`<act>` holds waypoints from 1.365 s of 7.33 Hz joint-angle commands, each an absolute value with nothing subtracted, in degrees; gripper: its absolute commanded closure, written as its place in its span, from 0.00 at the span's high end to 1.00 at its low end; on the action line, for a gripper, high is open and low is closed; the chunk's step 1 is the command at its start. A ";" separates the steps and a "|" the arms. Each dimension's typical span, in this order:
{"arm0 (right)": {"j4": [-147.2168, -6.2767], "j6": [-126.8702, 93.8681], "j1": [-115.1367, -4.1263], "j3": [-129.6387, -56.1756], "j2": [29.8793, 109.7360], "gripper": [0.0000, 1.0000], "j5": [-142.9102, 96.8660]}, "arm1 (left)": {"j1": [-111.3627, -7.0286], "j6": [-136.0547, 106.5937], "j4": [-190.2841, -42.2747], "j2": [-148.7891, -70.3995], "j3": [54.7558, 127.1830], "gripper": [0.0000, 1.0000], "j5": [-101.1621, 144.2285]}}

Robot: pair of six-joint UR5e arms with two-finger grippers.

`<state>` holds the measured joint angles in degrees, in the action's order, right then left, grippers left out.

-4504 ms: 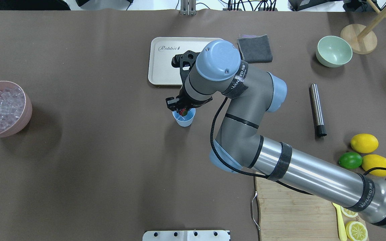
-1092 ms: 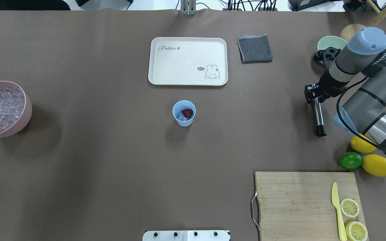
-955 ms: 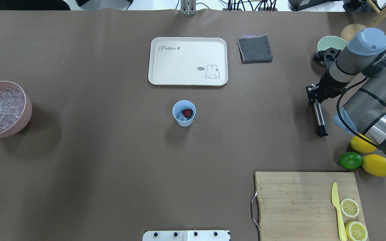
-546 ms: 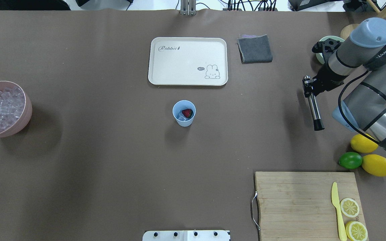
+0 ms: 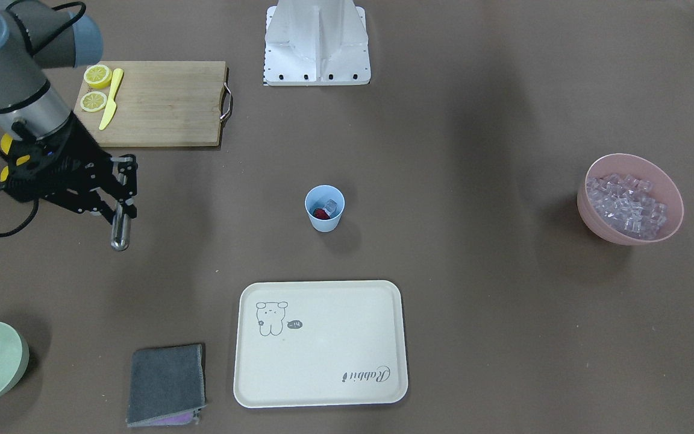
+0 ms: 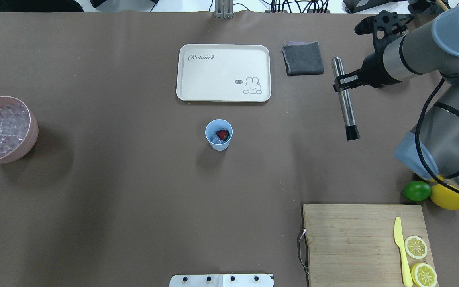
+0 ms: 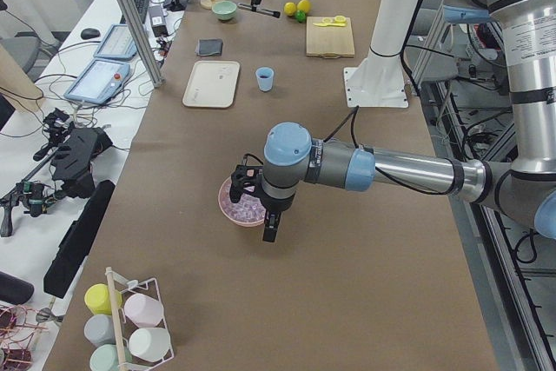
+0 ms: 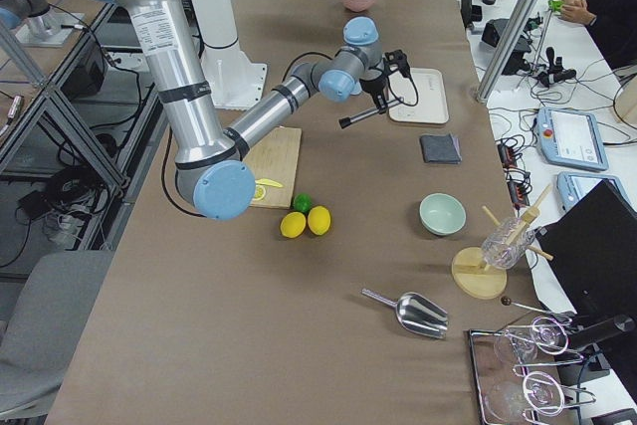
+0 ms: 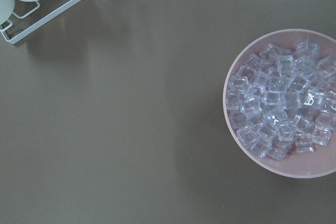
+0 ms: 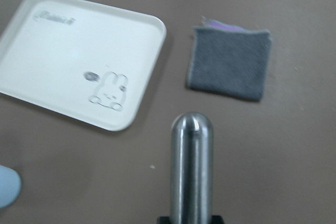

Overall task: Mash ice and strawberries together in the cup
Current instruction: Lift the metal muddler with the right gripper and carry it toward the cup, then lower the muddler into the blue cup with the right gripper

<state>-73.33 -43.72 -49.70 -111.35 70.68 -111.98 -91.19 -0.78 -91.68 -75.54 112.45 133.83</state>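
Small light-blue tapered cup [image 6: 218,146] holding red strawberry [image 6: 222,134] and clear ice cubes [image 6: 214,140], right gripper [image 6: 342,80] clamped on steel muddler rod [image 6: 347,109], left gripper [image 7: 271,232] opening cannot be told

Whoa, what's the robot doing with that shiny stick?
The robot's right gripper is holding the metal stick up above the table, off to one side of the blue cup. Inside the cup sit a whole strawberry and some ice, not mashed yet. The left gripper hangs beside the pink bowl.
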 commanded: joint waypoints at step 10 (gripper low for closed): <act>-33.31 -45.80 -17.41 -102.14 60.57 0.00 -47.05 | -91.58 -0.70 -90.88 -75.50 109.34 0.98 133.59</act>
